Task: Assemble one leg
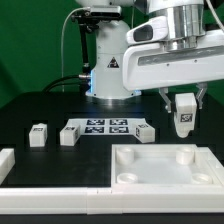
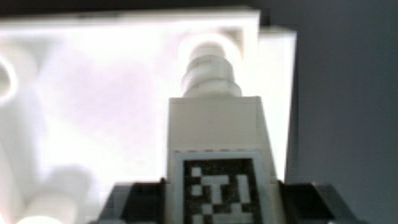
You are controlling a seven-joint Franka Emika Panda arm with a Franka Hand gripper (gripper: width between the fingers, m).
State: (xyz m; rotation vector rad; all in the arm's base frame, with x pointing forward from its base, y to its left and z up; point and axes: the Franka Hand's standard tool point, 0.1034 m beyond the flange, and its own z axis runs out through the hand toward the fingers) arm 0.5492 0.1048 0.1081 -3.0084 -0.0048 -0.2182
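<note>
My gripper [image 1: 184, 108] is shut on a leg [image 1: 184, 118], a white peg with a black-and-white tag, and holds it upright in the air above the far right corner of the large white square part [image 1: 165, 166] with round corner sockets. In the wrist view the leg [image 2: 221, 130] runs away from the jaws with its threaded tip [image 2: 212, 70] over the white part [image 2: 89, 90]. Three more legs lie on the table: one at the left [image 1: 38, 135], one beside it [image 1: 69, 134], one by the marker board's right end [image 1: 144, 133].
The marker board [image 1: 103, 127] lies flat at mid-table. A white L-shaped rail [image 1: 40, 187] runs along the front and left edge. The arm's base [image 1: 108, 62] stands at the back behind the board.
</note>
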